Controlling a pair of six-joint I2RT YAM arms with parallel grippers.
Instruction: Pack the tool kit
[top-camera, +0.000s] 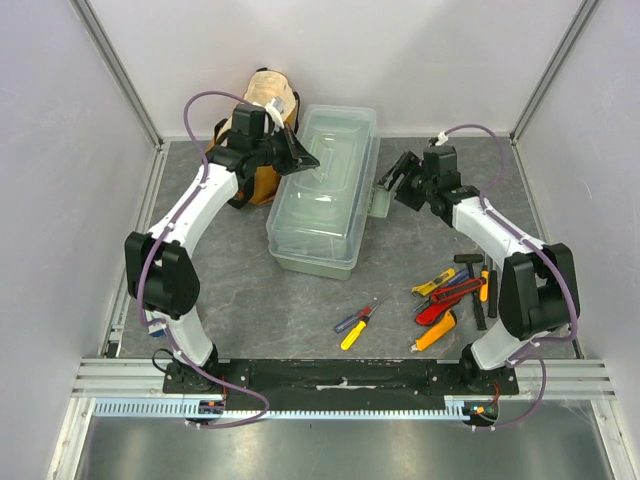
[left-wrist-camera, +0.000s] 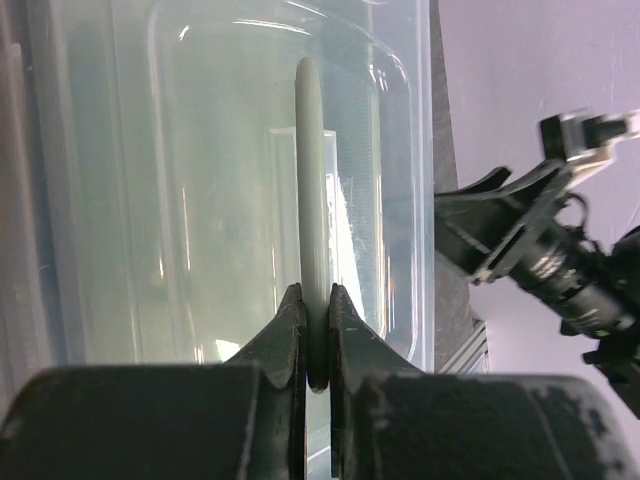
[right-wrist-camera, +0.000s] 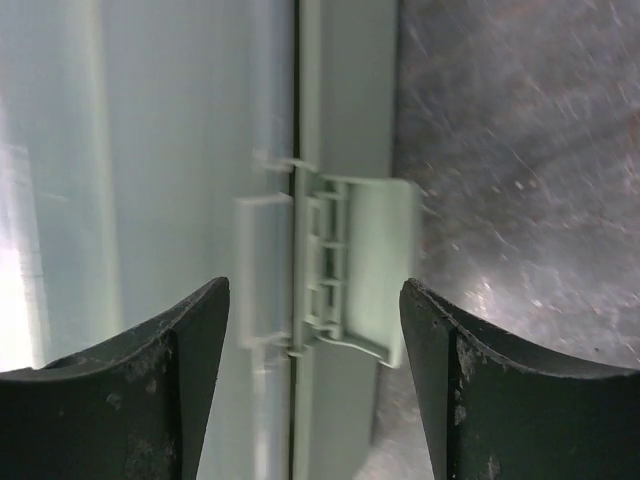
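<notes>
The pale grey-green toolbox (top-camera: 320, 190) with a clear lid stands at the table's middle back. My left gripper (top-camera: 300, 155) is shut on the toolbox's grey-green carry handle (left-wrist-camera: 311, 200), seen edge-on over the lid in the left wrist view. My right gripper (top-camera: 392, 178) is open at the box's right side, its fingers either side of the flipped-out latch (right-wrist-camera: 350, 265), not touching it. Several hand tools (top-camera: 458, 295) with yellow, orange and red handles lie at the front right. A yellow-handled screwdriver (top-camera: 357, 325) lies in front of the box.
A mustard-yellow bag (top-camera: 262, 120) stands behind my left arm at the back left. Metal frame rails (top-camera: 340, 375) run along the near edge, and white walls enclose the table on three sides.
</notes>
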